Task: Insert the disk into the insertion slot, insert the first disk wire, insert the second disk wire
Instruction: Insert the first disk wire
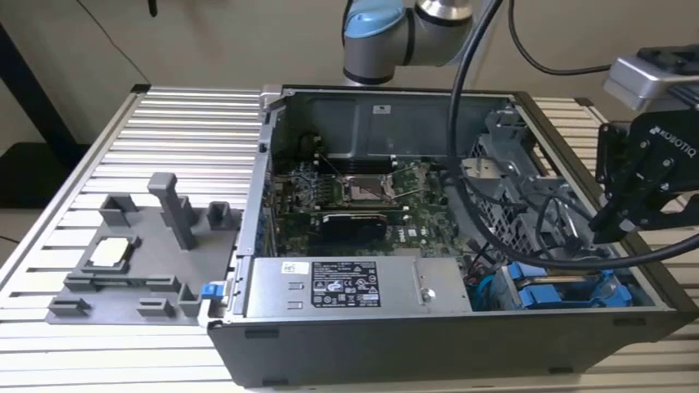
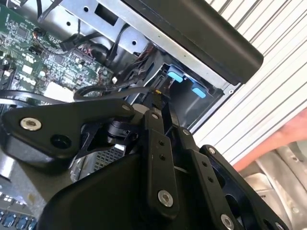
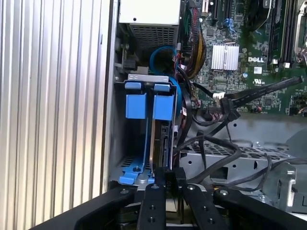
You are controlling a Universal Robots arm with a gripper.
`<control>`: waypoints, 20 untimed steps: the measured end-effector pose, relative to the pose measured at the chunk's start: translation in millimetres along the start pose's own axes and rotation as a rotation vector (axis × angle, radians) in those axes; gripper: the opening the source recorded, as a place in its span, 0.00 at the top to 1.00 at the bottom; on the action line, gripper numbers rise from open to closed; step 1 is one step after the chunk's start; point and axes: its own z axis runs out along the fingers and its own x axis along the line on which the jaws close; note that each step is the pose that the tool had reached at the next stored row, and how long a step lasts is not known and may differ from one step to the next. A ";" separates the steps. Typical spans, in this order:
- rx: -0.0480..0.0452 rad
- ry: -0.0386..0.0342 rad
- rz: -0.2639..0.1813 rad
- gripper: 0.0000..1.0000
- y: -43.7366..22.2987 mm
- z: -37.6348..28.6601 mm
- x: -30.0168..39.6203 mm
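Matt gripper (image 3: 166, 176); ribbed bare-metal table (image 3: 48, 96).

wall (image 1: 218, 41): plain beige | table (image 1: 175, 131): ribbed silver slats | light: even

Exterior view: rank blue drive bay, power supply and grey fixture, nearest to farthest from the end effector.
1. The blue drive bay, just below the end effector, at the exterior view's right.
2. The power supply, mid-frame.
3. The grey fixture, outside the case, exterior view's far left.
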 end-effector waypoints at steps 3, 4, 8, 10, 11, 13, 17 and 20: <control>-0.0002 -0.0087 0.011 0.81 1.3 0.8 -0.1; -0.0003 -0.0114 0.014 0.81 1.8 1.3 -0.1; -0.0006 -0.0139 0.023 0.81 3.9 5.2 2.8; -0.0007 -0.0148 0.026 0.81 4.5 7.2 3.8; -0.0008 -0.0158 0.028 0.81 4.5 8.0 4.2; -0.0010 -0.0174 0.032 0.81 4.7 10.0 5.6; -0.0202 -0.0196 0.033 0.81 4.6 12.5 12.4; -0.0357 -0.0275 0.032 0.81 3.3 14.2 15.6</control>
